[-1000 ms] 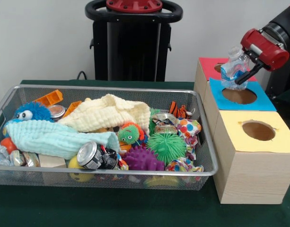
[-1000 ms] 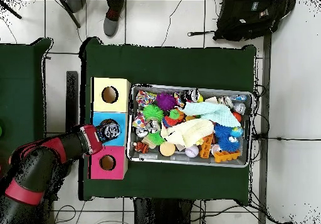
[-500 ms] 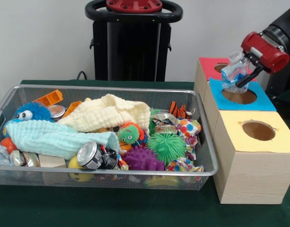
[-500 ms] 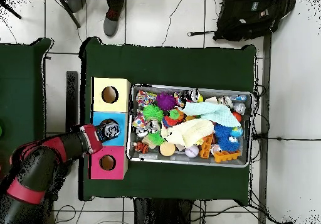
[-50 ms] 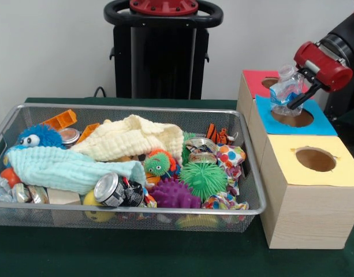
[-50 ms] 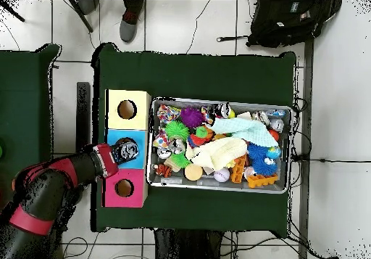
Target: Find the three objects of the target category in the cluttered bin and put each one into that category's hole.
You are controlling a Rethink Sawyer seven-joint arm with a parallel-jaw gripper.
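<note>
holding a crumpled plastic bottle in my claw — clenched on it, right above the hole in the blue box, between the red box and yellow box. wire bin beside them sits packed with toys, cloths and cans.

The light on my table is even and soft, with no hard glare. My wire bin throws a faint shadow on the green cloth toward six o'clock. The wall at twelve o'clock is bright and flat. From above, the floor tiles at three o'clock look washed out.
</note>
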